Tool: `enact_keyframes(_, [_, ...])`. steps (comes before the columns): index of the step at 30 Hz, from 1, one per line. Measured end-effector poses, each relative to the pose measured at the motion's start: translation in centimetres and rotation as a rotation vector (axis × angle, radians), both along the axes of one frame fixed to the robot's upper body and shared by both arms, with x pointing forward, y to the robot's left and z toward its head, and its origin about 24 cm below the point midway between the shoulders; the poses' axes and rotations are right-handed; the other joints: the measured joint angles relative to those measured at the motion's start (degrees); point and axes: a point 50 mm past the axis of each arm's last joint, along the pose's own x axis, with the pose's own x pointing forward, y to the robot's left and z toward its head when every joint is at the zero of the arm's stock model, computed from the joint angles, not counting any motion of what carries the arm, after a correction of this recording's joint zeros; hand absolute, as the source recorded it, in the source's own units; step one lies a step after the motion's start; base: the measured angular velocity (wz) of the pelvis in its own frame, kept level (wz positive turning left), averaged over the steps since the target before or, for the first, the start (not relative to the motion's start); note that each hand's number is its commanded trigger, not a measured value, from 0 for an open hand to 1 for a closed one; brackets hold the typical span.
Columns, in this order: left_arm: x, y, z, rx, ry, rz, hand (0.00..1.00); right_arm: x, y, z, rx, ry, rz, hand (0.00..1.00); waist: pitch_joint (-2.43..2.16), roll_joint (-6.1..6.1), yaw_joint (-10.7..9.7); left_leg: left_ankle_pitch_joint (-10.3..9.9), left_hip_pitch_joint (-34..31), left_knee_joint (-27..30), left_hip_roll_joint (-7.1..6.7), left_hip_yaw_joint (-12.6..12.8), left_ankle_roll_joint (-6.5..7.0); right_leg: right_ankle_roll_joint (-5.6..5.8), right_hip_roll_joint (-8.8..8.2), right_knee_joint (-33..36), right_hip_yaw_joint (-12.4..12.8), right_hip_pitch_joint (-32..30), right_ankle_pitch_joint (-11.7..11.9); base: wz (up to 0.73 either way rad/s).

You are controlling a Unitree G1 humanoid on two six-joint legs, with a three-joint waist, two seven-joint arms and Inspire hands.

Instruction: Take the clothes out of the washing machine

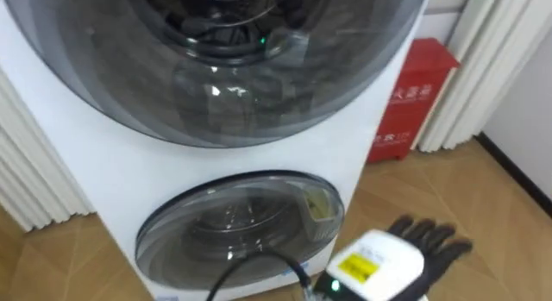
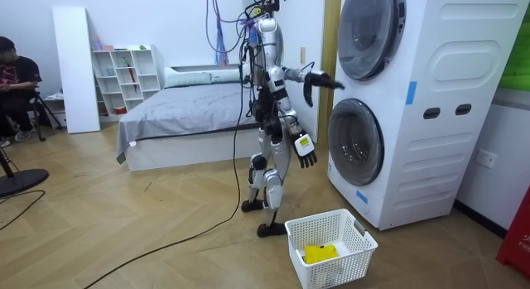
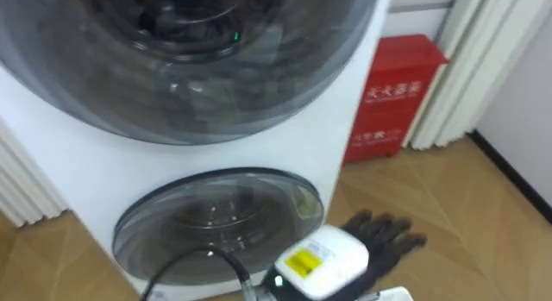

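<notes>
Robot stands on the wood floor facing the white washing machine [image 2: 431,115], a stacked unit at the right of the room view.

Upper door [image 1: 216,68]: round, dark glass, shut; it takes up the top of the eye views. Lower door [image 1: 233,223]: shut, lower centre. Contents behind either glass cannot be made out.

Right hand [image 1: 418,247]: low in the room view, beside the lower door, apart from it. Fingers straight and loosely spread, holding nothing.

Left hand [image 2: 325,81]: raised on an outstretched arm, near the upper door. Fingers straight and spread, holding nothing.

White basket [image 2: 358,233]: on the floor at the bottom centre of the room view, in front of the machine and near the robot's feet. A yellow cloth [image 2: 320,253] lies inside it.

Red box [image 1: 412,94]: on the floor to the right of the machine, against pale curtains.

Bed [image 2: 182,107] behind the robot; a person [image 2: 12,82] sits at the far left edge.
</notes>
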Motion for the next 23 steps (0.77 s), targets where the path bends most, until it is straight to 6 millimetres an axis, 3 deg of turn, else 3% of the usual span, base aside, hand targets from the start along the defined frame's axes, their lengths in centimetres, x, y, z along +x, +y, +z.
enact_keyframes(5, [0.9, 2.1, -4.0, 0.115, 0.124, 0.106, 0.00, -0.5, -0.1, -0.1, 0.016, 0.000, -0.032, 0.00, -0.10, 0.27, 0.7, -1.0, 0.2, 0.0, 0.78, 0.9, 0.13, -0.41, 0.99, 0.2, 0.0, 0.0, -1.0, 0.00])
enact_keyframes(8, [1.0, 5.9, -7.5, 0.131, 0.309, 0.323, 0.00, -1.5, -0.6, -0.3, 0.032, 0.015, -0.106, 0.00, -0.25, 0.36, 2.2, -1.5, 0.4, 0.0, 1.55, 0.9, -0.13, -0.84, 1.78, 0.6, 0.0, -0.1, -1.0, -0.01])
enact_keyframes(9, [0.4, 8.4, -9.6, 0.140, 0.406, 0.440, 0.00, -2.4, -1.1, -0.5, 0.033, 0.029, -0.155, 0.00, -0.34, 0.41, 3.8, -1.6, 0.8, 0.0, 1.76, 1.1, -0.34, -1.11, 1.99, 1.1, 0.1, -0.1, -1.1, -0.17])
enact_keyframes(10, [-0.6, 11.4, -11.6, 0.127, 0.523, 0.606, 0.00, -3.5, -1.5, -0.7, 0.033, 0.046, -0.216, 0.00, -0.93, 0.37, 5.7, -1.8, 1.1, 0.1, 2.14, 1.6, -0.66, -1.36, 2.34, 1.2, 0.1, -0.1, -1.2, -0.21])
enact_keyframes(11, [-1.5, 13.1, -12.6, 0.114, 0.585, 0.707, 0.00, -4.1, -1.7, -0.8, 0.035, 0.053, -0.247, 0.00, -1.20, 0.31, 6.6, -1.9, 1.1, 0.1, 2.32, 1.5, -0.76, -1.64, 2.49, 1.1, 0.0, -0.1, -1.1, -0.12])
enact_keyframes(13, [-5.4, 20.0, -15.3, 0.083, 0.727, 1.126, 0.00, -5.7, -2.4, -1.0, 0.028, 0.072, -0.347, 0.00, -1.58, 0.09, 9.4, -2.1, 1.4, 0.3, 2.91, 1.3, -1.26, -2.18, 3.02, 1.1, -0.4, 0.4, -1.2, 0.04])
enact_keyframes(14, [-6.5, 21.7, -15.6, 0.081, 0.746, 1.231, 0.00, -6.0, -2.6, -1.0, 0.026, 0.076, -0.363, 0.00, -1.57, 0.05, 9.9, -2.2, 1.8, 0.3, 3.04, 1.2, -1.37, -2.31, 3.07, 1.0, -0.8, 0.6, -1.3, 0.05])
enact_keyframes(16, [-12.0, 27.3, -16.2, 0.107, 0.776, 1.589, 0.00, -7.3, -3.5, -1.0, 0.004, 0.085, -0.429, 0.00, -1.71, -0.10, 12.4, -2.4, 3.0, 0.0, 3.38, 1.2, -1.75, -2.68, 3.33, 0.7, -1.2, 1.5, -1.8, 0.06])
enact_keyframes(17, [-13.3, 28.3, -16.2, 0.141, 0.778, 1.647, 0.00, -7.7, -3.7, -1.0, -0.004, 0.090, -0.435, 0.00, -1.70, -0.04, 13.1, -2.5, 3.4, -0.1, 3.41, 1.2, -1.85, -2.71, 3.38, 0.7, -1.2, 1.9, -2.0, 0.03])
enact_keyframes(19, [-18.3, 30.5, -16.2, 0.256, 0.841, 1.804, 0.00, -8.3, -4.2, -1.1, -0.014, 0.111, -0.446, 0.00, -1.49, 0.31, 15.0, -3.1, 4.2, -0.2, 3.45, 1.2, -1.79, -2.51, 3.46, 0.7, -0.9, 2.7, -2.5, 0.04])
enact_keyframes(22, [-22.4, 30.0, -16.6, 0.286, 0.986, 1.957, 0.00, -8.6, -4.4, -1.1, -0.017, 0.126, -0.455, 0.00, -1.39, 0.93, 16.1, -3.5, 4.1, -0.2, 3.21, 0.8, -1.43, -2.24, 3.11, 0.7, -1.4, 2.8, -2.7, 0.09])
enact_keyframes(23, [-22.9, 29.6, -16.8, 0.283, 1.012, 1.976, 0.00, -8.7, -4.4, -1.1, -0.015, 0.131, -0.459, 0.00, -1.38, 0.90, 16.2, -3.5, 4.0, -0.2, 3.13, 0.6, -1.40, -2.17, 3.03, 0.7, -1.6, 2.8, -2.7, 0.11])
